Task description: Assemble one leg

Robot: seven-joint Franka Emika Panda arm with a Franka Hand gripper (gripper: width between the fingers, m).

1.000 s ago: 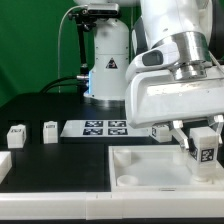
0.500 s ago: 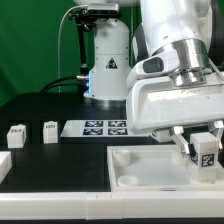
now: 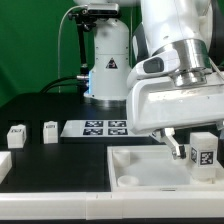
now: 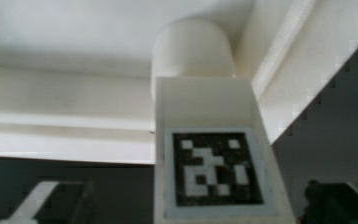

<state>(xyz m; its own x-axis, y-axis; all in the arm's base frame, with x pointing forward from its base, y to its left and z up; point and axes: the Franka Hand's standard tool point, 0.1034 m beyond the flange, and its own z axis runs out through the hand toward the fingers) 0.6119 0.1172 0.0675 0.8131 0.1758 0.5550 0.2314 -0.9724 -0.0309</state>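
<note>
The end effector [image 3: 196, 150] is straddling the small white tagged plastic leg [image 3: 205, 155] at the large white square panel [image 3: 150, 168]; gripping or not, I cannot tell. It is seemingly seating the leg; next, aligning it with a socket.

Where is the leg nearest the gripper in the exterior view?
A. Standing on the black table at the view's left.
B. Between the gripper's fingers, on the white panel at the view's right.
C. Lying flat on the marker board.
B: the leg rests on the white panel between the gripper's fingers, its tag facing the camera.
</note>
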